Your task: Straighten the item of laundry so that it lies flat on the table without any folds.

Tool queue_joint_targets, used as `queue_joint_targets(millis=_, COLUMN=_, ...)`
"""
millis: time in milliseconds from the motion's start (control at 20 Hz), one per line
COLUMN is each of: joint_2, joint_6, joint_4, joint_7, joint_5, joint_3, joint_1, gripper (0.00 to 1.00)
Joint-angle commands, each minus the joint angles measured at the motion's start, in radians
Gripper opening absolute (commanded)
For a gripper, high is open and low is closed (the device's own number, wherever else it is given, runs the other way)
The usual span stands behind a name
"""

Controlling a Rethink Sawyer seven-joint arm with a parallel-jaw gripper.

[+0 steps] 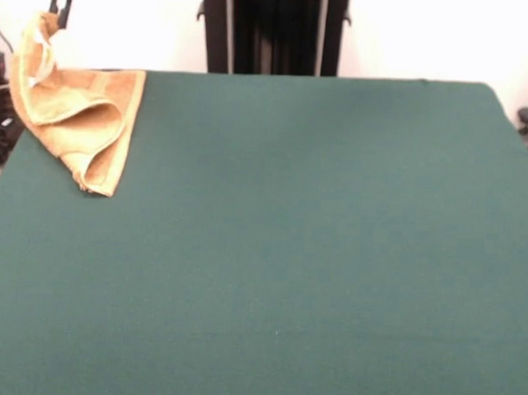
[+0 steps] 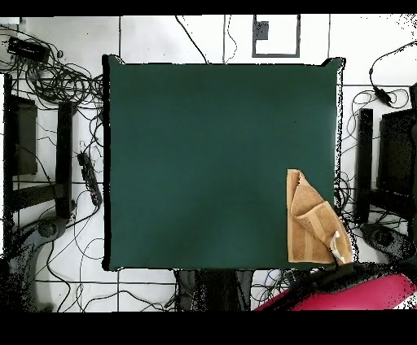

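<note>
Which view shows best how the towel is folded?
The front view: the towel shows its doubled layers and a corner lifted by the gripper. The overhead view shows the towel as a broad shape with folded-over layers at the table corner.

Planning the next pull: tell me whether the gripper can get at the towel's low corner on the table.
Probably yes: the gripper holds the towel by its top, and bare table surrounds the low corner.

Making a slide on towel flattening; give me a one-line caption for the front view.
Hand lifts one corner of a rumpled tan towel at a far corner of the green table.
</note>
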Motion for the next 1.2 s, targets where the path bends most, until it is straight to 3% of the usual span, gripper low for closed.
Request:
queue_joint_targets(millis=50, joint_2=0.102, joint_6=-0.106, joint_4=0.060, joint_7=-0.261, joint_5=0.078, joint_3=0.013, joint_1=0.023, gripper=0.00)
queue_joint_targets(millis=600, joint_2=0.109, joint_6=-0.237, joint_4=0.088, joint_7=-0.242, joint_5=0.041, joint_3=-0.053, joint_1=-0.081, gripper=0.00)
queue_joint_targets(millis=1200, joint_2=0.045, joint_6=-0.235, joint_4=0.091, joint_7=-0.163, joint_5=0.101, joint_3=-0.081, joint_1=-0.023, gripper=0.00)
